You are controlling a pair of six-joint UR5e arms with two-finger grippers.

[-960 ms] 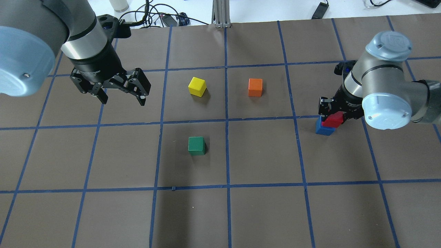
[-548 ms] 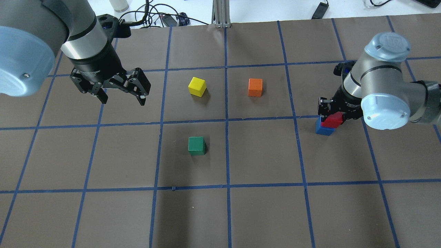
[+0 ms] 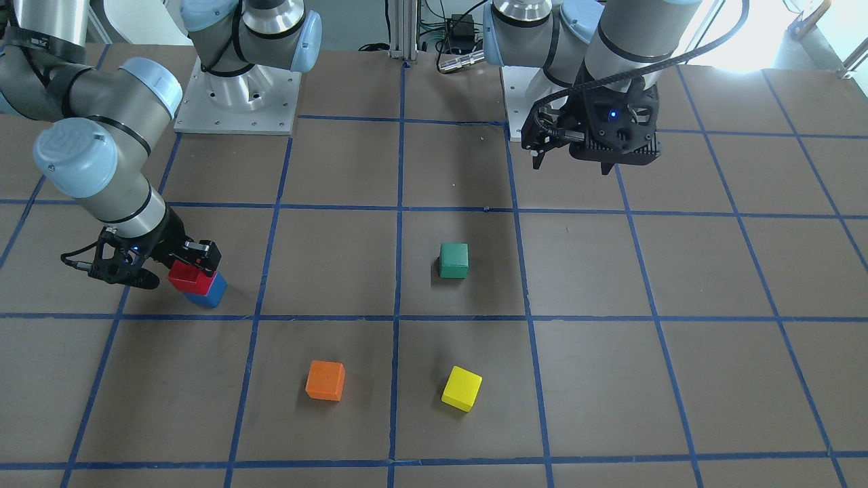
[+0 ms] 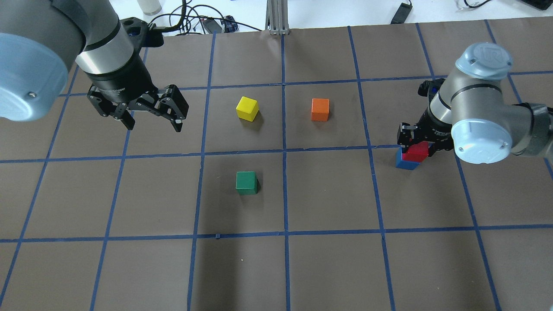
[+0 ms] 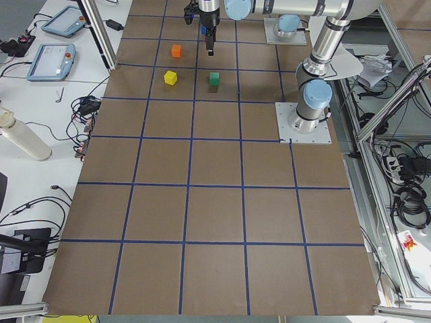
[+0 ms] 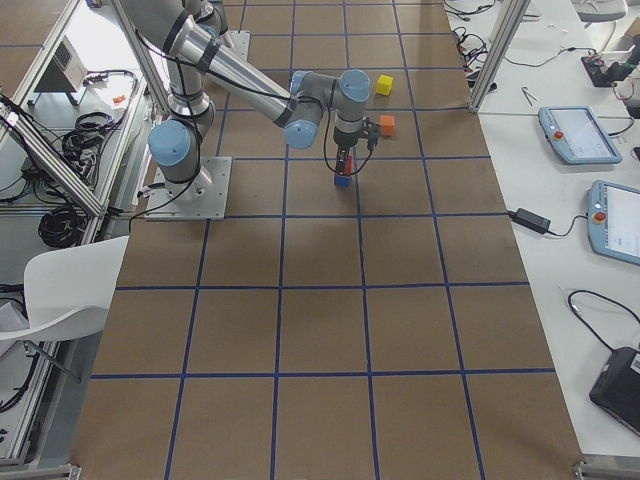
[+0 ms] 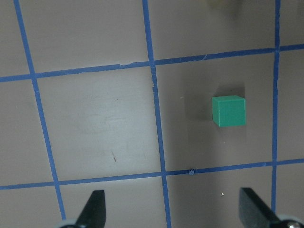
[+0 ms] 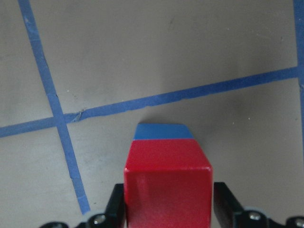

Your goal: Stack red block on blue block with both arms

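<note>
The placing step was in hand. The right gripper [image 8: 168, 211] was opening to let go of the red block [image 3: 184, 276], one finger beside each side face, and leaving it on top of the blue block [image 3: 211, 295]. The pair stood on the robot's right-hand part of the desk, nearer the robot's edge than the orange cube [image 4: 320, 109] and the yellow cube [image 4: 247, 108].

In the right wrist view the red block covered nearly all of the blue one, with only a thin blue strip showing past its far edge. In the front-facing view the red block looked shifted a little to one side of the blue. Whether it sat flat and fully down could not be told from these views, though it looked seated or very nearly so.

The left gripper [image 4: 153, 125] hung with its fingers spread wide and nothing between them, above the robot's left-hand part of the desk, well apart from the stack (the green cube [image 4: 246, 181] lay on the desk below and ahead of it).

The move under way, as I judged it, called for a gentle release — fingers parting evenly so neither dragged the red block sideways — then a straight lift clear. The slight offset was the risk, since a nudge on withdrawal might have tipped the top block off.
</note>
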